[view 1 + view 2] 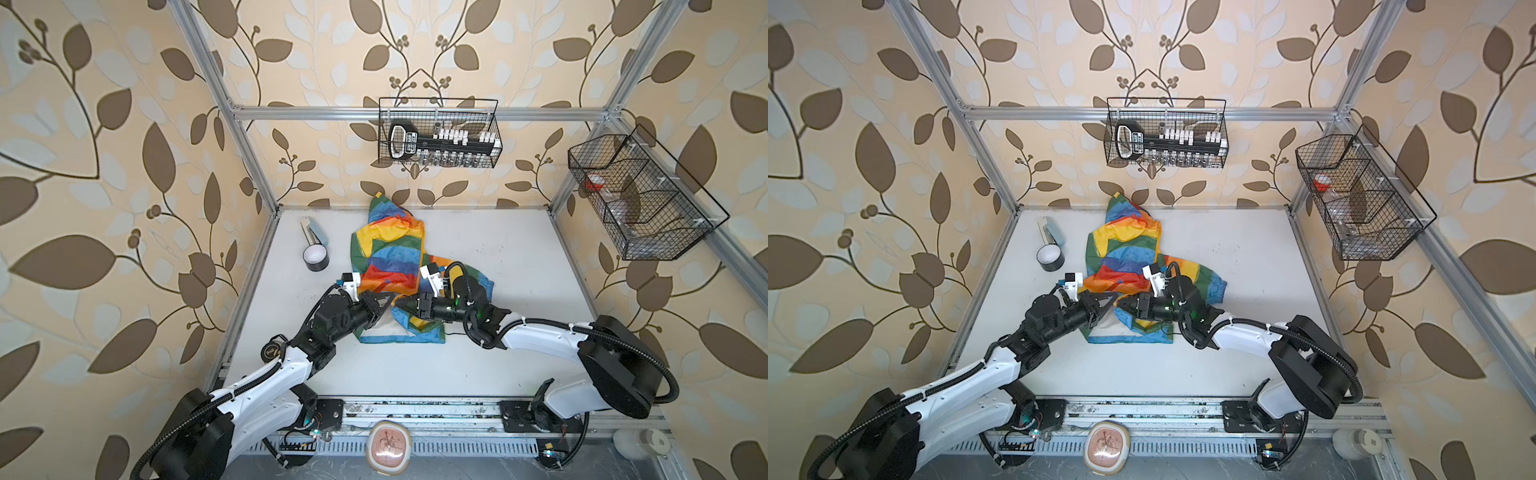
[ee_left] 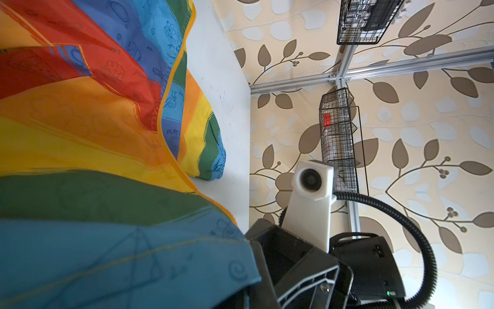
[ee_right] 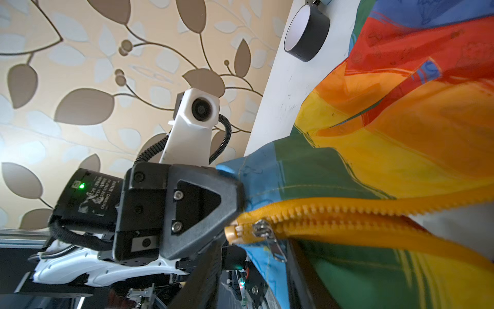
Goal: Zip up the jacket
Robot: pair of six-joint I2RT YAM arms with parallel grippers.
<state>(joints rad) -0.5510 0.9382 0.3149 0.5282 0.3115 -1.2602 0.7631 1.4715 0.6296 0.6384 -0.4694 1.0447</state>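
The orange zipper point(image 3: 334, 214) fills the right wrist view. Its teeth are parted and the metal slider point(image 3: 263, 227) sits at its bottom end, with the pull tab hanging. It belongs to the jacket point(image 1: 390, 253) point(image 1: 1121, 249), thin and blocked in red, orange, yellow, green and blue, which lies crumpled on the white table point(image 1: 498, 257) just beside the black tape roll point(image 1: 316, 258). The left gripper point(image 1: 388, 305) point(image 3: 238, 195) is clamped on the blue hem corner next to the slider. The right gripper point(image 1: 401, 305) meets it nose to nose. Its fingers point(image 3: 205, 270) stand apart on either side of the pull tab, grasping nothing. Both forearms stretch low over the table, nearer the front than the roll.
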